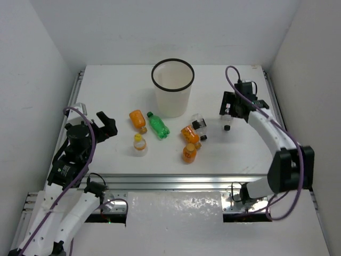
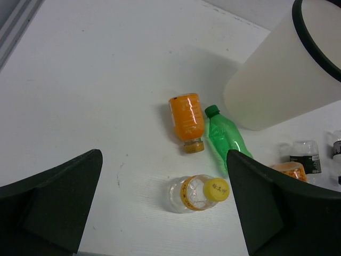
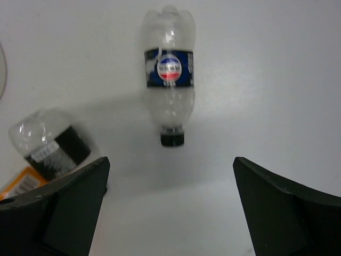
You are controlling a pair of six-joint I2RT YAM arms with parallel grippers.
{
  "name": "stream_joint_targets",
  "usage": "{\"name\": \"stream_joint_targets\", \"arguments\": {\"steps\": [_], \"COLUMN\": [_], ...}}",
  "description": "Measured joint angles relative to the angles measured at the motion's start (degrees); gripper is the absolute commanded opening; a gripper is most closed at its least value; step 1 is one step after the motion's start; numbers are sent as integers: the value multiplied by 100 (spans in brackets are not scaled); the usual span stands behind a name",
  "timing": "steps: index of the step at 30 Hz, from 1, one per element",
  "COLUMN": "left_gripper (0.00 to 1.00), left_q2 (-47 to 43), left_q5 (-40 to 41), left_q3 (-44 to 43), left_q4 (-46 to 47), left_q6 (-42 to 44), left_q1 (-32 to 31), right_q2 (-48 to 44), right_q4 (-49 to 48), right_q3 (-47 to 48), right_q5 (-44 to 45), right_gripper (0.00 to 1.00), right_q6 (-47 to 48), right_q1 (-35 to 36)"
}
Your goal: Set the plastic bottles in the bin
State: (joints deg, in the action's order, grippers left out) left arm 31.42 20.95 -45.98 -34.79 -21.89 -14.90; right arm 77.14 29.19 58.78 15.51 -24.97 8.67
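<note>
- The left gripper [image 2: 164, 160] has its two dark fingers [image 2: 53, 208] spread wide with nothing between them; it hangs over bare table [image 2: 96, 80].
- Just ahead of its gap, slightly toward its right finger, the yellow-capped clear bottle [image 2: 197, 193] stands upright.
- Farther ahead, the first orange bottle [image 2: 186, 114] lies with its cap pointing back toward the hand. The green bottle [image 2: 226, 137] lies just beside it on the right, cap pointing away.
- The bin [image 2: 277, 85] stands upright beyond the green bottle, ahead and to the right of this hand, its black ring rim on top.
- The right gripper [image 3: 170, 162] is also spread wide and grips nothing.
- The blue-labelled clear bottle [image 3: 169, 90] lies on the table straight ahead of its gap, black cap toward the hand, apart from both fingers.
- Ahead of its left finger lies the black-labelled clear bottle [image 3: 50, 144], well apart from the blue-labelled one.
- In the top view, a second orange bottle [image 1: 189, 133] and a third orange bottle [image 1: 188, 153] sit between the two hands, nearer the right one.
- Every bottle in view is on the table outside the bin.
</note>
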Motion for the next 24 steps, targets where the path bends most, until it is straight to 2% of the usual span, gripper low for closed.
{"name": "stream_joint_targets", "arguments": {"steps": [6,11,14,15,18,20,24], "left_gripper": [100,100,100,100,100,100,100], "left_q2": [20,129,289,350,501,636,1110], "left_q5": [-125,-177,-205,-219,-317,-509,-1211], "left_q3": [13,13,11,0,-109,-308,-1102], "left_q4": [24,26,22,11,-11,-42,-22], "left_q6": [39,57,85,92,107,118,168], "left_q1": [0,2,4,4,7,9,9], "right_q2": [1941,2929,3362,3440,3405,3250,2245], "right_q4": [-286,-361,-343,-350,-422,-549,-592], "right_q3": [1224,1338,1335,1307,1154,1019,579], "right_q5": [-153,-127,-90,-76,-48,-55,-98], "right_gripper": [96,91,79,63,33,24,22], "right_q6": [247,254,251,260,323,339,409], "right_q1": [-164,-232,-291,-304,-332,-341,-251]}}
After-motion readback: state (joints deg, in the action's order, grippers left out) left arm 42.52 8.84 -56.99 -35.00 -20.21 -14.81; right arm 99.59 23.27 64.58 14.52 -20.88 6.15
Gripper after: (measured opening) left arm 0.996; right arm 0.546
